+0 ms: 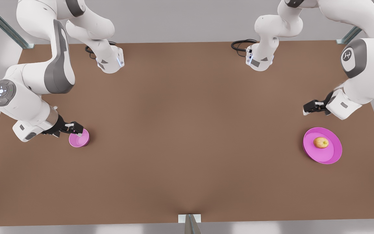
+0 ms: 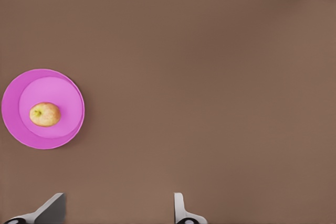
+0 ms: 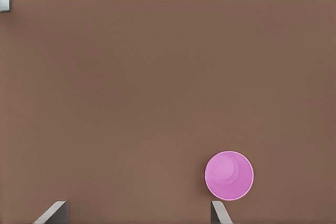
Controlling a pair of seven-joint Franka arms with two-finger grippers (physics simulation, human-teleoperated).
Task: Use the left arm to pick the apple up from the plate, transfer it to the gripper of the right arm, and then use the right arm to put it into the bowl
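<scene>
Apple (image 1: 320, 142) sits mid-plate (image 1: 333, 156), lower right of the front view. Left gripper (image 1: 307, 108) hangs just above-left of it in that frame, fingers spread, nothing held. Right gripper (image 1: 75, 129) waits over bowl (image 1: 76, 141), frame's lower left, fingers apart, empty. Best approach, prob.: centre over the apple before descending, straddle its widest part, keep off the rim.

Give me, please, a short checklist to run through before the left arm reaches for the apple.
1. Apple lies on the plate: ok.
2. Left gripper is open, fingers spread: ok.
3. Left gripper is lined up over the apple: not ok, it hangs beside the plate.
4. Bowl is empty: ok.
5. Right gripper is open, waiting by the bowl: ok.
</scene>
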